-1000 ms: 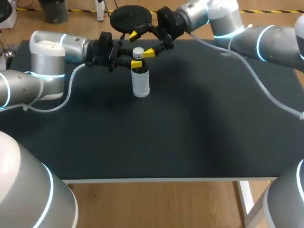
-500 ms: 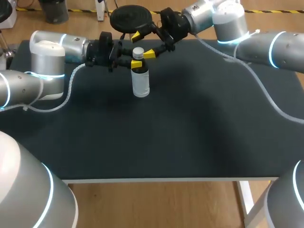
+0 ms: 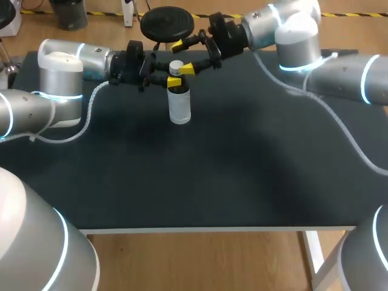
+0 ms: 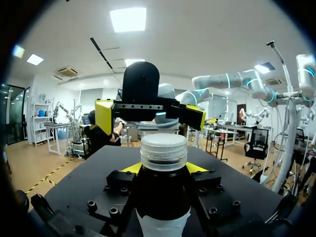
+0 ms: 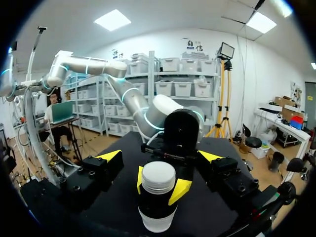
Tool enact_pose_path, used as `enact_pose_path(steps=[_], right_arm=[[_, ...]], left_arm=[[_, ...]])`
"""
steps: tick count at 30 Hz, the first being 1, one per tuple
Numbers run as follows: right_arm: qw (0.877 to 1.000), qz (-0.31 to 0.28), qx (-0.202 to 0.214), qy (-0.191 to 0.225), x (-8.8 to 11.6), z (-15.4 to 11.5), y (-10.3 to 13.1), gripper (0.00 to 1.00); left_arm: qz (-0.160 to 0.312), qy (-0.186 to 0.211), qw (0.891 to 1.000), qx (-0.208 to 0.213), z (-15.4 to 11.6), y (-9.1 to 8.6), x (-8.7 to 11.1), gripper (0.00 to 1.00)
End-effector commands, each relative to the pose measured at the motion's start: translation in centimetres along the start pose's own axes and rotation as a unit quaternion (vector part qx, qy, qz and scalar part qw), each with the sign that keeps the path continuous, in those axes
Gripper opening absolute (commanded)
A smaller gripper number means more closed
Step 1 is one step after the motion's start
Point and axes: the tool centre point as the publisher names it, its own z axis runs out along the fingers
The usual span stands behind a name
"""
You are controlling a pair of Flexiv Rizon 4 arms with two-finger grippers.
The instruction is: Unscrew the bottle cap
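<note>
The bottle (image 3: 179,103) stands on the desk (image 3: 242,157), cap (image 3: 176,65) still on. The left gripper (image 3: 175,82) jaws pinch it under the cap. The right gripper (image 3: 182,56) jaws are spread wide beside the cap. The twisting looks partly done

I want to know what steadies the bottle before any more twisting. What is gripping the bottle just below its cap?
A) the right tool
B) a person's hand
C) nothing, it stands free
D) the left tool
D: the left tool has its yellow tips on both sides of the bottle just under the white cap, while the right tool is open, its fingers wide of the cap.
</note>
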Motion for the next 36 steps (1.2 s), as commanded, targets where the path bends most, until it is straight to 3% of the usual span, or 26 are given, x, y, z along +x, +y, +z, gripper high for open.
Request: enact_pose_path(steps=[1, 12, 36], right_arm=[[0.967, 0.001, -0.019, -0.255, 0.6, 0.0, -0.7, 1.0], [0.955, 0.013, -0.029, -0.296, 0.5, -0.1, -1.0, 1.0], [0.963, 0.051, -0.034, -0.262, -0.3, 0.9, -1.5, 1.0]], left_arm=[[0.0, -0.001, 1.0, -0.001, 0.0, 0.0, 0.1, 0.0], [0.0, -0.001, 1.0, -0.001, 0.0, 0.0, 0.1, 0.0], [0.0, -0.001, 1.0, -0.001, 0.0, 0.0, 0.1, 0.0]])
